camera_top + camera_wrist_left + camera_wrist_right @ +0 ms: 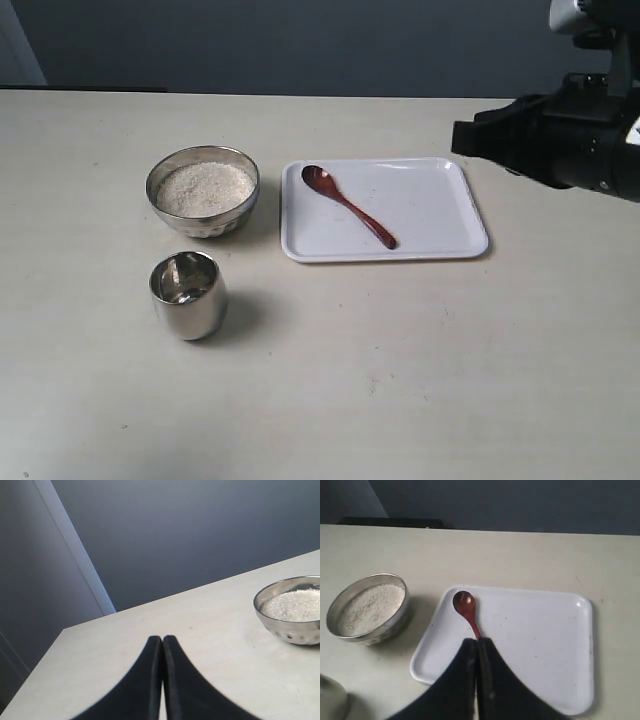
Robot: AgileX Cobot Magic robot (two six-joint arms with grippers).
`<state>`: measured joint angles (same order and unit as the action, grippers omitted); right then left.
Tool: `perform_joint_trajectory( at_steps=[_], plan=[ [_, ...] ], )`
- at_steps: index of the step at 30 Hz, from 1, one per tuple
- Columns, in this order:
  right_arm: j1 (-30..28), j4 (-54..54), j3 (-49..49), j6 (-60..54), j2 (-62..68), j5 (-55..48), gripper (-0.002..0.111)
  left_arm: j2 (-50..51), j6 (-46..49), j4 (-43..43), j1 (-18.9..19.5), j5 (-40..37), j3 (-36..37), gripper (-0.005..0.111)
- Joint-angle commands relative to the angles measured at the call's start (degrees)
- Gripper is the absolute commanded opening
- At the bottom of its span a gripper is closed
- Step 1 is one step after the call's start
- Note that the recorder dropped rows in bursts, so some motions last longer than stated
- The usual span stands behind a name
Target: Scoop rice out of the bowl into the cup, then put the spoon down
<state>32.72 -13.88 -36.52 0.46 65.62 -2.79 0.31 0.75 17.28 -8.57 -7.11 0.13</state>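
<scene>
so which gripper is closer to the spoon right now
Right. The right gripper points at the spoon on the tray from off the tray's right side. The left gripper is outside the exterior view, beyond the bowl from the spoon.

**Black all over, bar a touch of silver**

The right arm (560, 140) is a bulky matte-black housing with a blocky, angular nose and a pale silver-grey piece on top. The left gripper (162, 640) and right gripper (477, 642) look alike, with smooth, plain black fingers that are narrow at the tip and flare outward in curves.
</scene>
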Motion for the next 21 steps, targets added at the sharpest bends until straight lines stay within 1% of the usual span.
perform_joint_trajectory(
  at_steps=[1, 5, 8, 11, 13, 14, 15, 16, 17, 19, 20, 21],
  plan=[
    [0.02, -0.10, 2.51, -0.46, -1.75, 1.93, 0.000, -0.31, -0.30, -0.26, -0.22, 0.28, -0.13, 0.000],
    [0.02, -0.10, 2.50, -0.46, -1.83, 2.08, 0.000, -0.31, -0.30, -0.26, -0.22, 0.28, -0.13, 0.000],
    [-0.10, 3.54, 2.50, -0.46, -1.83, 2.07, 0.000, -0.31, -0.30, -0.26, -0.22, 0.28, -0.13, 0.000],
    [-0.41, 10.03, 2.50, -0.46, -2.32, 2.01, 0.000, -0.31, -0.30, -0.26, -0.22, 0.28, -0.13, 0.000],
    [-4.70, 12.05, 2.50, -0.46, -4.94, -2.35, 0.000, -0.31, -0.30, -0.26, -0.22, 0.28, -0.13, 0.000],
    [-9.00, 12.05, 2.61, -0.46, -7.70, -5.88, 0.000, -0.31, -0.30, -0.26, -0.22, 0.28, -0.13, 0.000],
    [-11.66, 11.82, 3.12, -0.46, -9.32, -6.38, 0.000, -0.31, -0.30, -0.26, -0.22, 0.28, -0.13, 0.000],
    [-16.78, 11.66, 5.42, -0.46, -13.26, -4.86, 0.000, -0.31, -0.30, -0.26, -0.22, 0.28, -0.13, 0.000],
    [-19.11, 11.66, 7.08, -0.46, -15.62, -3.70, 0.000, -0.31, -0.30, -0.26, -0.22, 0.28, -0.13, 0.000],
    [-25.49, 12.26, 15.12, -0.46, -26.11, -1.44, 0.000, -0.31, -0.30, -0.26, -0.22, 0.28, -0.13, 0.000],
    [-26.90, 12.26, 17.57, -0.46, -29.32, -1.44, 0.000, -0.31, -0.30, -0.26, -0.22, 0.28, -0.13, 0.000],
    [-29.86, 12.26, 22.25, -0.46, -36.22, -1.33, 0.000, -0.31, -0.30, -0.26, -0.22, 0.16, -0.13, 0.000]
  ],
)
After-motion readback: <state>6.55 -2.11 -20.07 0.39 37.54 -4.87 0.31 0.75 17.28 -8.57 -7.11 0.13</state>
